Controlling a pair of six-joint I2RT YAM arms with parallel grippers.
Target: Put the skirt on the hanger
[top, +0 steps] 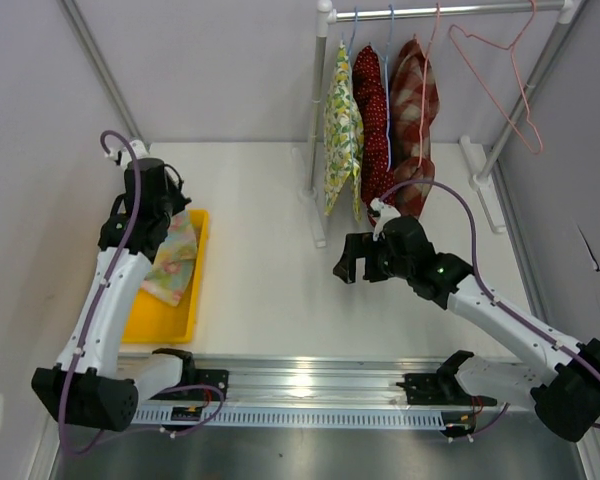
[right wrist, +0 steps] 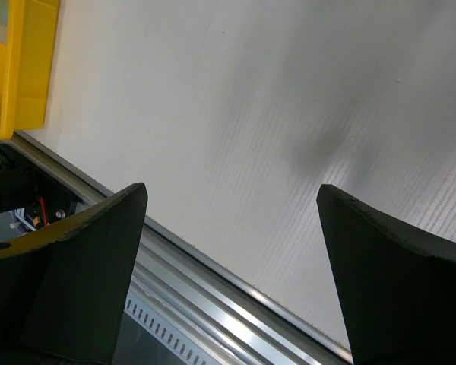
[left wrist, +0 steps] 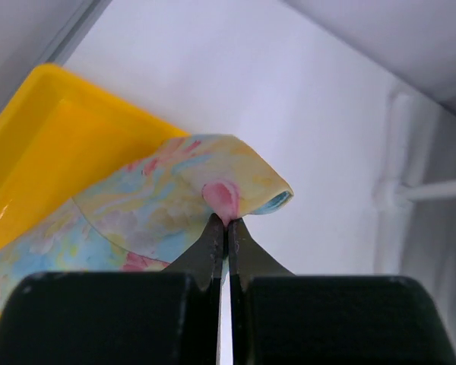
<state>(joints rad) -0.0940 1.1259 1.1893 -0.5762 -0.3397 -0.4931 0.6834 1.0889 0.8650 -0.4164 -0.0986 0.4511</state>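
The left fingers (left wrist: 215, 245) are pressed together on a raised fold of the skirt (left wrist: 156, 204), pinching it at a pink patch. The fold curls over just past the tips. The rest of the pastel, flower-printed skirt (top: 178, 256) hangs down over the yellow tray (top: 164, 322) at the left side of the white surface (top: 262, 215). The left arm reaches over the far end of that tray (left wrist: 52, 143).

The right fingers (right wrist: 85, 265) are spread wide with nothing between them, and only bare surface and the metal rail along the near edge show beneath them. In the top view the right fingers (top: 348, 262) hang over the middle of the surface, pointing left, well apart from the tray.

At the far side stands a clothes rack (top: 318, 120). Three garments (top: 380, 125) hang close together near its left post. An empty pink wire hanger (top: 525, 100) hangs tilted near its right post.
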